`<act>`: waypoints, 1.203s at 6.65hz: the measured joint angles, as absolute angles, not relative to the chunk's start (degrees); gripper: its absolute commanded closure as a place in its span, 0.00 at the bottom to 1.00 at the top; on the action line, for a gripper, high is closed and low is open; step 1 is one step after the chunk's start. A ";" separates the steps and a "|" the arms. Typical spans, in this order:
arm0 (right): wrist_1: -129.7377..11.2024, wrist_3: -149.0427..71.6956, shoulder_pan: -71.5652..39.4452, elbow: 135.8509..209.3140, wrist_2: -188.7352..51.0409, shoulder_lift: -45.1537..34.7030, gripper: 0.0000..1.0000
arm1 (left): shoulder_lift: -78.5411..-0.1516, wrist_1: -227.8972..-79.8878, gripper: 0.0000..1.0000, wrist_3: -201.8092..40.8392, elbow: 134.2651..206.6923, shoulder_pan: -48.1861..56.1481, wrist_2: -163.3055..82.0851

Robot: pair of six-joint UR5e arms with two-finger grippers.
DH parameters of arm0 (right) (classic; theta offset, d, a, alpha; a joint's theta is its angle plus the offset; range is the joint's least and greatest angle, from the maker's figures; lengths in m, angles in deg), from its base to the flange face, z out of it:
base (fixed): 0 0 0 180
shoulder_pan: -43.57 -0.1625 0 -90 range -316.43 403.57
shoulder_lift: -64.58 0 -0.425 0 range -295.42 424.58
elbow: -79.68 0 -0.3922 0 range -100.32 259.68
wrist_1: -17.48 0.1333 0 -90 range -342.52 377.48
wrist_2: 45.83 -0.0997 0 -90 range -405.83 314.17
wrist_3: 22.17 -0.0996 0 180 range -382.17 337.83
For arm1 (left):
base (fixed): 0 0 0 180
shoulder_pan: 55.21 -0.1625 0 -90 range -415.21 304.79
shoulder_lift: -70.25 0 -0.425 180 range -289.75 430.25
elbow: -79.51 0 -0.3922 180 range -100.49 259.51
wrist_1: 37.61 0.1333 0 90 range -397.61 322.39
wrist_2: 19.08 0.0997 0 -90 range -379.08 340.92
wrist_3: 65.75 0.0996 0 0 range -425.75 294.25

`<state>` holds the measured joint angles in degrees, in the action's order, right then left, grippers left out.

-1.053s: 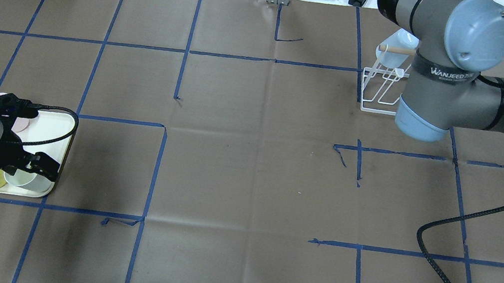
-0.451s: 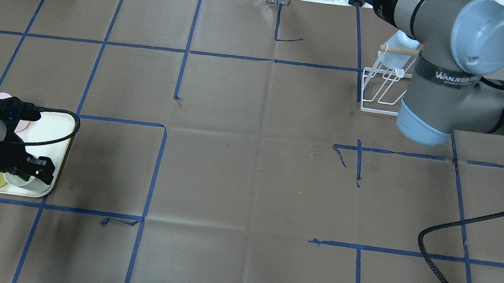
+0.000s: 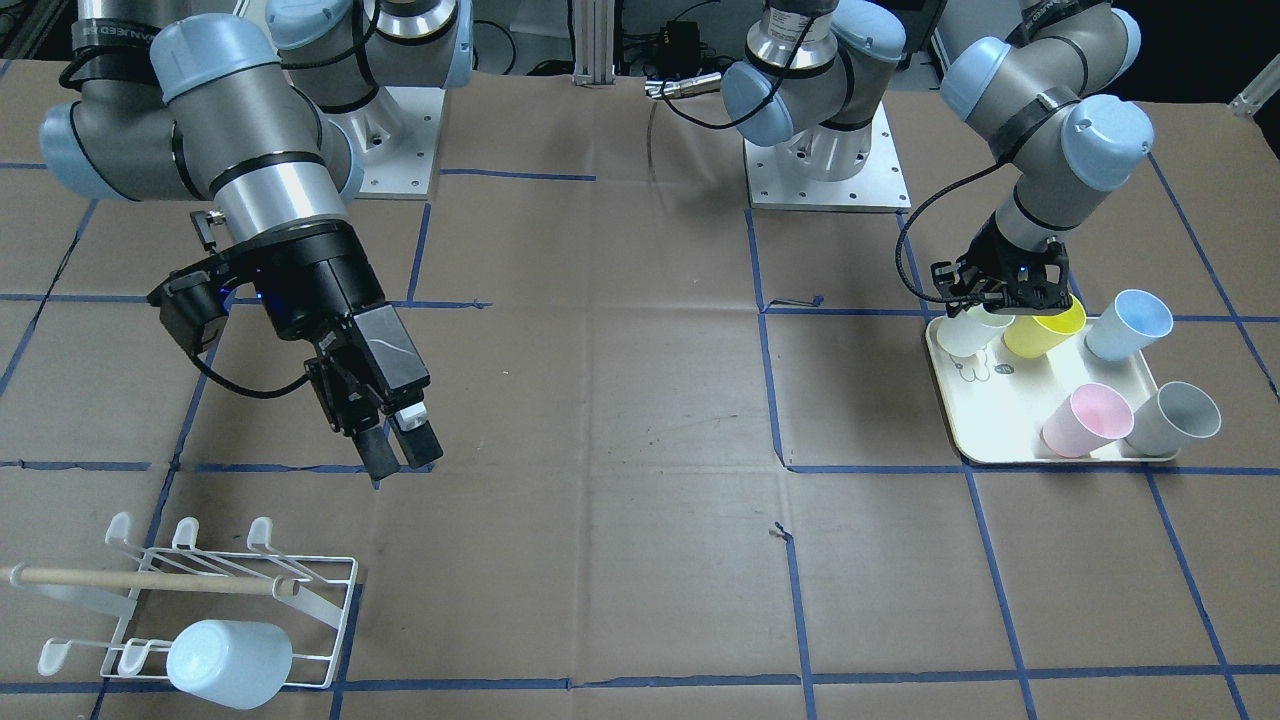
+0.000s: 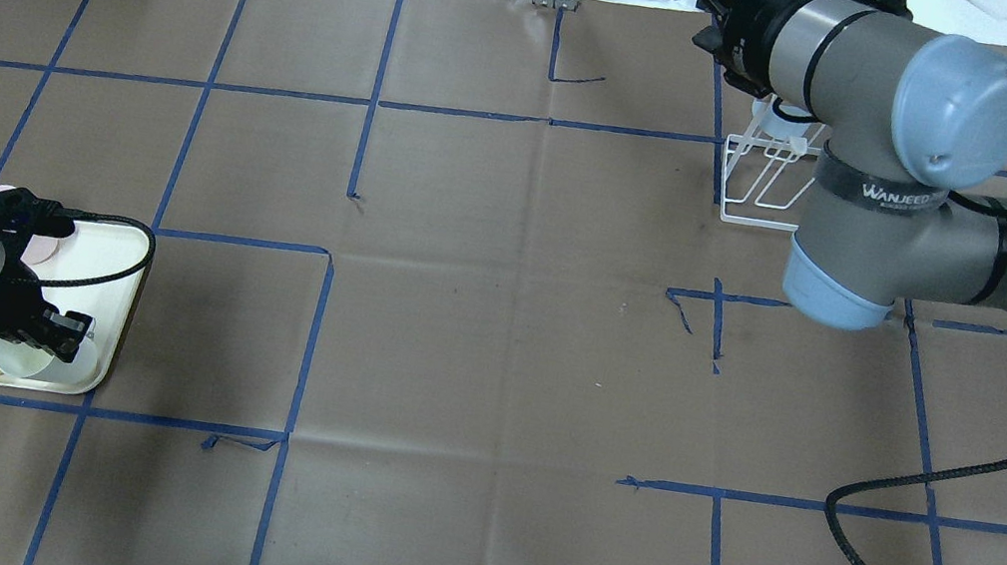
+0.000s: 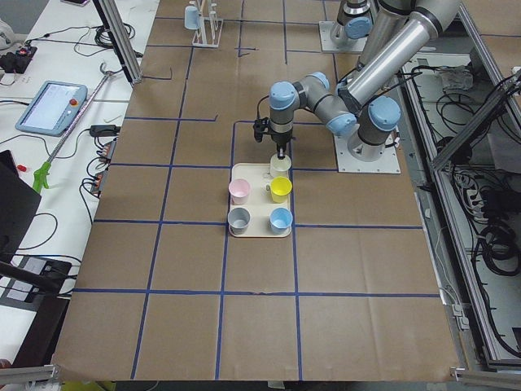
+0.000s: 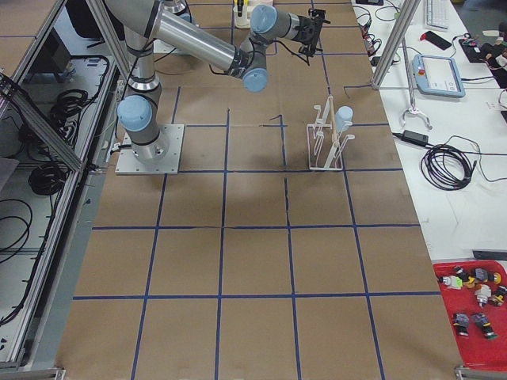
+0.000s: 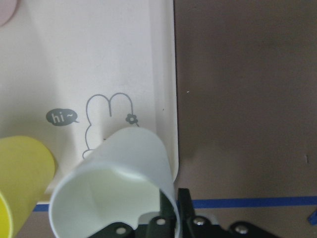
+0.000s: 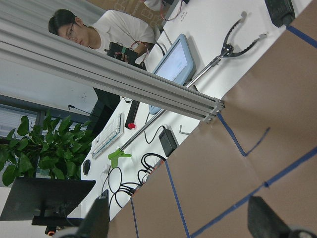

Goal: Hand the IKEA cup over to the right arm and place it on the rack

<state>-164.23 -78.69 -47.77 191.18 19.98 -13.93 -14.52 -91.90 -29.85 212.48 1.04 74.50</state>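
The white IKEA cup (image 3: 965, 335) stands at the near corner of the cream tray (image 3: 1000, 425). My left gripper (image 3: 990, 300) is shut on its rim. In the left wrist view the cup (image 7: 114, 198) fills the lower left and one finger (image 7: 184, 206) presses its wall from outside. My right gripper (image 3: 400, 448) is open and empty, held above the table behind the white wire rack (image 3: 200, 590). The rack has a wooden dowel (image 3: 150, 580) and holds a pale blue cup (image 3: 230, 660).
The tray also holds a yellow cup (image 3: 1045, 330), a blue cup (image 3: 1130, 325), a pink cup (image 3: 1085, 420) and a grey cup (image 3: 1175, 420). A black cable (image 4: 886, 545) trails from the right arm over the table. Cables and tools lie past the far edge.
My left gripper has closed on the white cup's rim and shifted a little left. My right arm's wrist has turned and moved a little away from the far edge.
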 measured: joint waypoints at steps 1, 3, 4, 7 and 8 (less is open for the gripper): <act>-164.31 -81.22 -48.26 195.31 19.94 -16.84 0.00 | -14.10 -92.47 1.00 -29.83 210.45 1.24 74.59; -165.64 -88.80 -48.57 201.55 19.92 -21.49 0.00 | -13.56 -102.71 1.00 -30.17 199.75 2.03 74.14; -167.08 -91.50 -48.60 203.73 19.92 -22.78 0.00 | -14.40 -111.26 1.00 -30.31 191.42 2.58 73.63; -168.63 -93.75 -48.54 205.69 19.96 -23.00 0.00 | -19.47 -123.32 1.00 -29.34 173.77 3.81 65.08; -168.43 -93.57 -48.49 205.71 20.09 -22.82 0.00 | -20.88 -122.27 1.00 -27.95 171.75 4.11 56.65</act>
